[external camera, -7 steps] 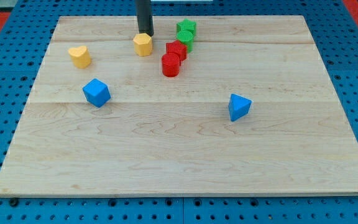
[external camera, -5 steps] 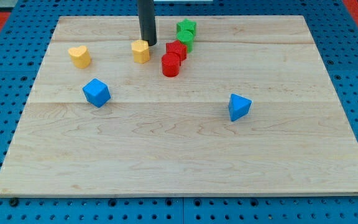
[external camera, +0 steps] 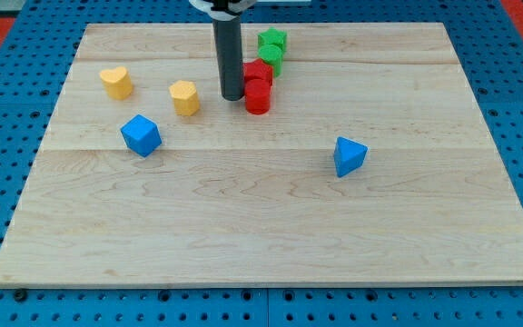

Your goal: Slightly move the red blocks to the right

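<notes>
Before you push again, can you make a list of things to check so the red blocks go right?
1. My tip sits on the view's left of the red cylinder: ok.
2. Tip touching that cylinder: cannot tell, very close.
3. Other red block right behind the cylinder, beside the rod: ok.
4. Green blocks crowd the red pair toward the view's top: not ok.
5. Yellow block is out of the path, to the left: ok.
6. Board is free on the right: ok.

The counter (external camera: 271, 227) is pale, smooth wood with visible grain. The red blocks (external camera: 258, 86) look like matt plastic. My tip (external camera: 232, 96) is dark and dull.
</notes>
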`<state>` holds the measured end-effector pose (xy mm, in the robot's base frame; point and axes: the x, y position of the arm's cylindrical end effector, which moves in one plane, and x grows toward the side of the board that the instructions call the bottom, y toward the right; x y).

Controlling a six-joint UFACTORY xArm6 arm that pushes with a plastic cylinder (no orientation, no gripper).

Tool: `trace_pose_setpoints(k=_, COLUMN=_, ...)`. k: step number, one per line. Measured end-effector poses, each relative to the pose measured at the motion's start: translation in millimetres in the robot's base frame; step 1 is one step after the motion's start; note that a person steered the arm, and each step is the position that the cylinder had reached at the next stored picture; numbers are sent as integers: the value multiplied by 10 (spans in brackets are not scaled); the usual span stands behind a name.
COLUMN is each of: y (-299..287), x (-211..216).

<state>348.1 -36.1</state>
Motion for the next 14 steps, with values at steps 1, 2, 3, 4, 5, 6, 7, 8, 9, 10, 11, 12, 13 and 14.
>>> trace_pose_setpoints(k=1, y=-22, x=44)
trace_pose_setpoints(k=2, y=-213, x=28)
trace_pose_setpoints(k=3, y=-393, x=-154)
trace_pose_setpoints(k=4, y=-449, x=-329)
trace_pose_setpoints(k=5, y=-313, x=-538)
trace_pose_setpoints(k=6, y=-172, x=-592)
trace_pose_setpoints(k=7, y=33, x=-594)
trace_pose_setpoints(k=8, y=51, x=-573)
trace_pose_setpoints(k=9, y=141, x=-556)
trace_pose_setpoints(k=10, y=-29, x=-523)
trace_pose_setpoints(k=11, y=-134, x=-493)
trace_pose_setpoints(k=12, y=-79, x=-441)
trace_pose_setpoints(k=13, y=105, x=-436)
trace_pose_setpoints(k=14, y=119, x=-436)
